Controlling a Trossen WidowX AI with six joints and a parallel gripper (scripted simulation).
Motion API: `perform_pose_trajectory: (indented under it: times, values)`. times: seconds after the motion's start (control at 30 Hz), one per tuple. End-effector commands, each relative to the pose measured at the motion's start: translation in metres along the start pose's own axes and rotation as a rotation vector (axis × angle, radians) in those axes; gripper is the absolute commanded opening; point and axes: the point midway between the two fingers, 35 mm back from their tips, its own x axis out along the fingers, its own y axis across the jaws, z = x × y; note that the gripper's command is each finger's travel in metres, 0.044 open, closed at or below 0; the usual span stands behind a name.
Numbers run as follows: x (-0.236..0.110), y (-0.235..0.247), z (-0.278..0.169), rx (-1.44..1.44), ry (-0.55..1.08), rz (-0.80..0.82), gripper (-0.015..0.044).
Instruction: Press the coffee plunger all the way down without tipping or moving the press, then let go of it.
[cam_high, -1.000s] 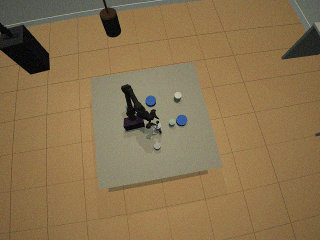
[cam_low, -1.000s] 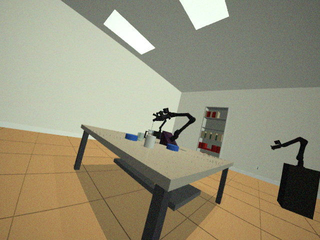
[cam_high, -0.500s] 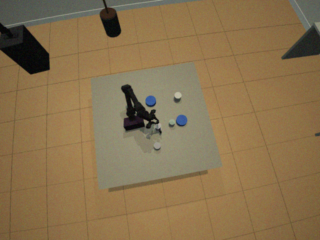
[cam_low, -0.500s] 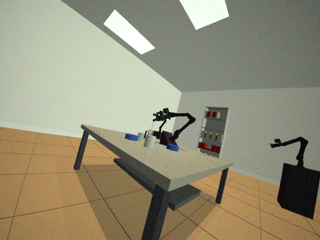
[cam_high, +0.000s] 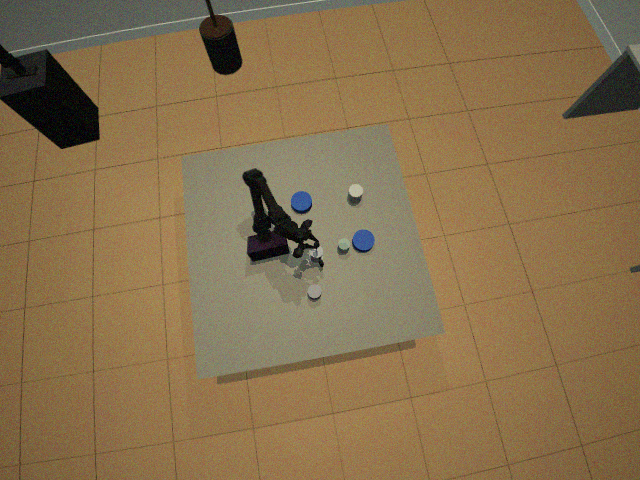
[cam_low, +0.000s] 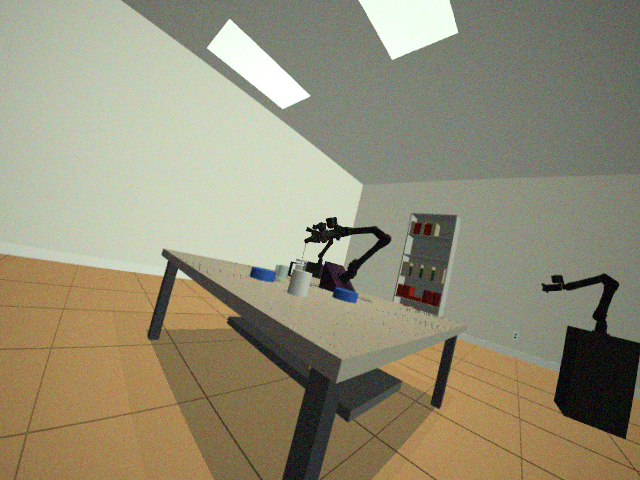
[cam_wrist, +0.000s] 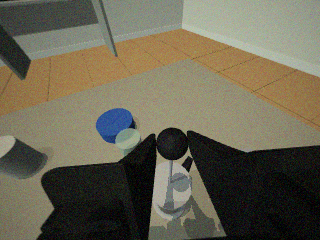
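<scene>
Black claw (cam_wrist: 171, 148) clamping plunger knob (cam_wrist: 172, 142), two blue discs (cam_high: 301, 201), three cups (cam_high: 355, 191)
</scene>
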Motion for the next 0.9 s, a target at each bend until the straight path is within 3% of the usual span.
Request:
perform_pose_trajectory:
  times: [0.0,0.87]
  values:
    - [0.009,-0.001,-0.016,0.012,0.031,-0.006,0.0119]
    - [0.035,-0.002,-0.051,0.013,0.031,-0.007,0.0119]
